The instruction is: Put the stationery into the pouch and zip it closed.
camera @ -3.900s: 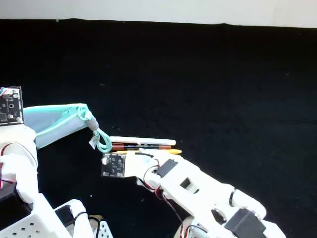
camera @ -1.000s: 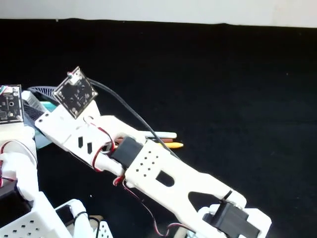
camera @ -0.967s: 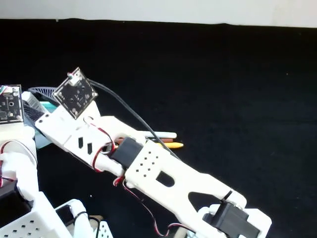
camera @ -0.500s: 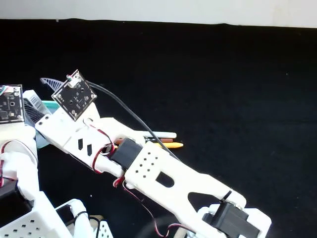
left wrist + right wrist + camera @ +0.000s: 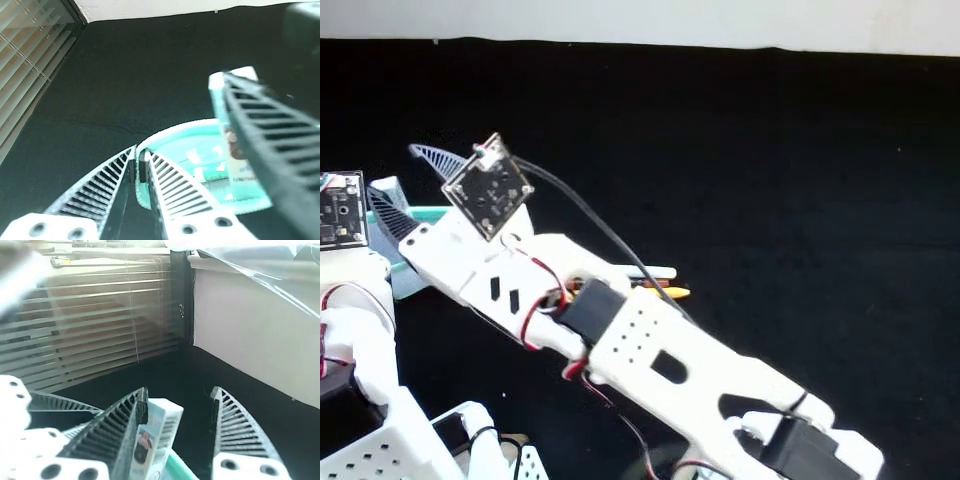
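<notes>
- Nearest the base, the left gripper [image 5: 140,160] is pinched tight on the rim of the pouch [image 5: 172,131] and props the mouth open. It has held that grip for the last 1 s.
- Big change: 3.9 s ago the right arm sat low beside the pens. It has swung across and now hangs over the pouch mouth.
- In the last 1 s the right gripper [image 5: 179,391] has spread its jaws wide. The small box [image 5: 156,432] leans on 1 finger only, and the other finger stands well apart from it.
- My read is that this is the release. The small box stands upright at the pouch mouth with its lower end down at the teal lining. How deep it sits I cannot tell.
- For the task, that makes 1 item about in. 3 pens [image 5: 655,283] lie side by side on the table [image 5: 790,160], half tucked under the right arm and well apart from the pouch. The zip is not yet touched.
- It is tight around the pouch, which is hemmed in by the left arm on 1 side and the spread fingers above. Going straight up looks the safest exit, so a finger doesn't drag the box or snag the rim.
- Farther out, black cloth runs open to the right and back to the white wall [image 5: 670,18], leaving plenty of room to swing back for the pens.
</notes>
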Available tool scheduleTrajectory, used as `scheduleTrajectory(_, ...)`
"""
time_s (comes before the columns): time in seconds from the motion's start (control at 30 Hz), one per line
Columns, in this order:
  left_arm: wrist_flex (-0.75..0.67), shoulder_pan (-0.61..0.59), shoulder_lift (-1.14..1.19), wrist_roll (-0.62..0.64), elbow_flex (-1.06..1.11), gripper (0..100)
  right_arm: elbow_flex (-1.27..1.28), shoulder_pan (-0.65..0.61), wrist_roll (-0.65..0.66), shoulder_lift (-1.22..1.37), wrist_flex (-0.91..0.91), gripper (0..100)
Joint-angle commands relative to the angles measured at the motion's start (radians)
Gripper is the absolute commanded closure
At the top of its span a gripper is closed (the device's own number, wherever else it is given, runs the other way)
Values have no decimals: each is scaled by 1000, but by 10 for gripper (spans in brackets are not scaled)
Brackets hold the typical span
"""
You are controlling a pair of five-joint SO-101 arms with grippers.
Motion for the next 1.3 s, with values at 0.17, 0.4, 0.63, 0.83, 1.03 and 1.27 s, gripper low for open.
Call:
scheduleTrajectory(0.17,3,-5,18,0,21,994,-7,-36,0,-116,93,800)
scheduleTrajectory(0.4,3,-7,18,0,21,994,35,-36,0,-120,173,800)
scheduleTrajectory(0.63,0,-7,18,0,21,994,73,-38,0,-111,188,800)
scheduleTrajectory(0.83,2,-7,18,0,21,994,73,-38,-5,-71,186,800)
scheduleTrajectory(1.03,5,-7,12,0,21,994,79,-88,-6,59,65,800)
scheduleTrajectory(1.27,2,-7,12,0,21,994,81,-59,0,114,31,800)
